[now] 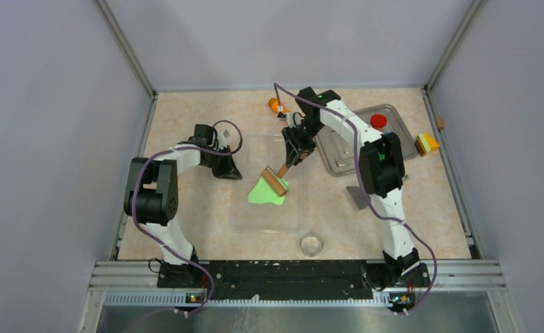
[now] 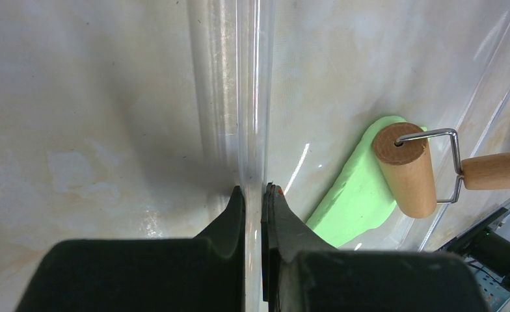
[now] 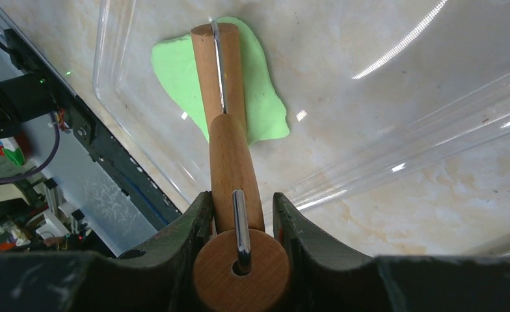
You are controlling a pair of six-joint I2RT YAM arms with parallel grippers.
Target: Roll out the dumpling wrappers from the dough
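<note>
Light wooden hand roller [image 3: 203, 71] is clamped by right gripper [image 3: 239, 203], resting on flat lime-green dough sheet [image 3: 174, 68]; clear plastic tray [image 2: 239, 97] rim is pinched by left gripper [image 2: 254, 192].

Lime-green dough [image 1: 262, 193] lies flattened into an irregular sheet.

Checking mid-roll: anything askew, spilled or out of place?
Nothing stands out. The dough lies inside the clear tray with the roller on it, held by the right gripper; the left gripper pinches the tray's rim.
</note>
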